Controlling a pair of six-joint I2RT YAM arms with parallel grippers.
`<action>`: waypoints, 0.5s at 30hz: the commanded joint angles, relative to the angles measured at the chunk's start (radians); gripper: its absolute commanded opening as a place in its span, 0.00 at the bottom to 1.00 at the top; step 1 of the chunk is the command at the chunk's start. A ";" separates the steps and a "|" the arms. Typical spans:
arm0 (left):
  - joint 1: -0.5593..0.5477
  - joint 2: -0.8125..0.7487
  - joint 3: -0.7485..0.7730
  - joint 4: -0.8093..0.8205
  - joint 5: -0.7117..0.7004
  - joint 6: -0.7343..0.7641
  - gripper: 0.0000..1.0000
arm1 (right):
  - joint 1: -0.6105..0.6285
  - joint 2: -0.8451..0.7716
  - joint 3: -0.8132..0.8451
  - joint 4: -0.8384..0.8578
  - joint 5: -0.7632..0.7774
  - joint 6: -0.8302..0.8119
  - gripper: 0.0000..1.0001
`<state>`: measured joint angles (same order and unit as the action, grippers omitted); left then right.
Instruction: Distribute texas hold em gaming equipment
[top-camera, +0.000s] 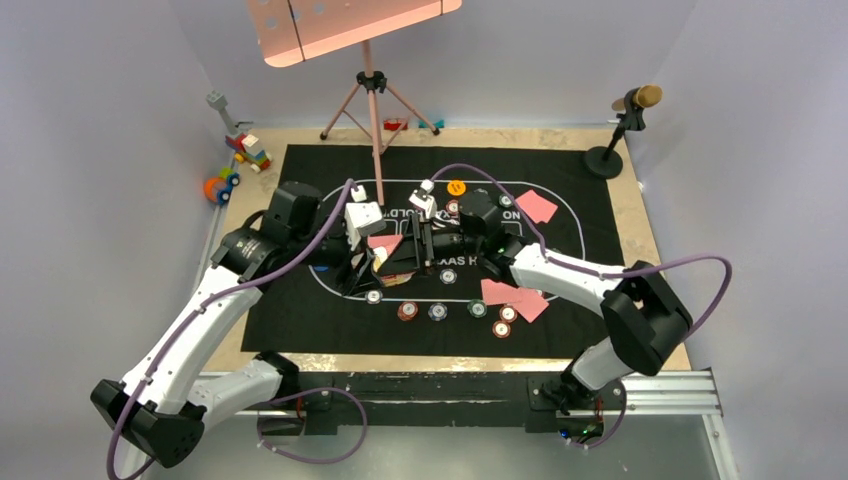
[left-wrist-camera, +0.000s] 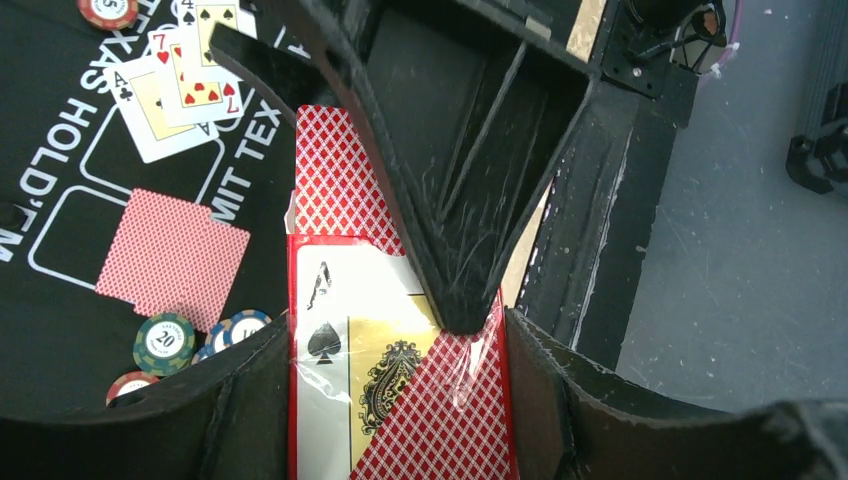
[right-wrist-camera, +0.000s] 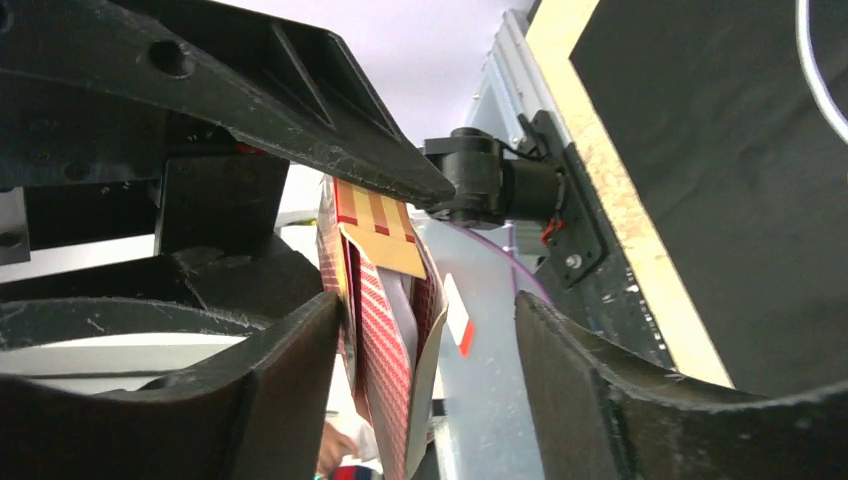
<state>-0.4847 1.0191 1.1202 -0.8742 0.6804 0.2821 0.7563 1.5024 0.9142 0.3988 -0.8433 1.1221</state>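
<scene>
Card box (left-wrist-camera: 400, 400) — clamped in left fingers (left-wrist-camera: 545, 400), mid-tabletop (top-camera: 640, 215) | right fingers (right-wrist-camera: 590, 400) spread astride its flap (right-wrist-camera: 385, 235) | risk: cards (left-wrist-camera: 340, 170) spill if tugged.

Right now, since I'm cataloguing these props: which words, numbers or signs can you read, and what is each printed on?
"XAS HOLD'" and "MIT TEX": white print on the felt mat.
"20": green chip.
"A", "7", "4": face-up cards.
"A" over a spade: card box.
Other chips: numbers too blurred to read.
</scene>
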 joint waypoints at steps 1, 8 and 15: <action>0.003 0.007 0.055 0.062 -0.006 -0.054 0.00 | 0.009 0.010 0.022 0.144 -0.028 0.095 0.59; 0.002 0.027 0.072 -0.026 -0.030 -0.001 0.16 | 0.008 -0.023 0.006 0.162 0.002 0.107 0.23; -0.009 0.023 0.081 -0.118 -0.039 0.082 0.59 | 0.011 -0.024 0.008 0.144 0.006 0.088 0.08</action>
<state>-0.4854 1.0500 1.1561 -0.9165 0.6430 0.2974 0.7666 1.5188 0.9138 0.4961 -0.8448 1.2278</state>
